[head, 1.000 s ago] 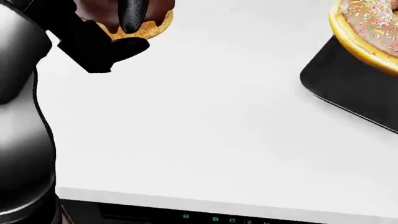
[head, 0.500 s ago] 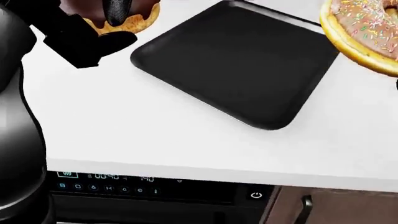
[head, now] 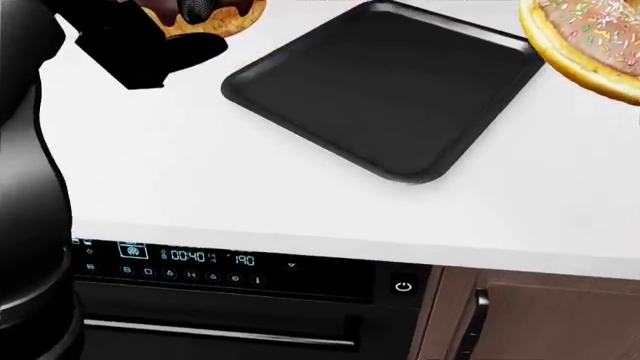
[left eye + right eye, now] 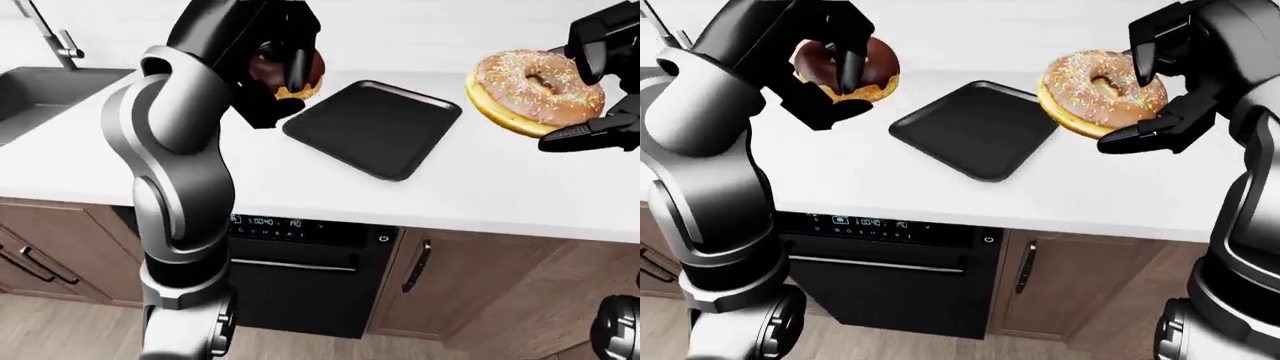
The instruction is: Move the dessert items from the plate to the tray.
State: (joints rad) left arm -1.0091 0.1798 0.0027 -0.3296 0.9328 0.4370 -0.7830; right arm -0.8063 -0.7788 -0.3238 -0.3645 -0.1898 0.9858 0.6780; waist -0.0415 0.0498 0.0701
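- Left hand grips a chocolate doughnut, left of the tray.
- Right hand holds a sprinkled doughnut above the counter, right of the tray.

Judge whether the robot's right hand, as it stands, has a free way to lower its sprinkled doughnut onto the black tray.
Probably yes. The right hand holds the sprinkled doughnut just right of the tray, which looks bare, and the left hand stays at its far side.
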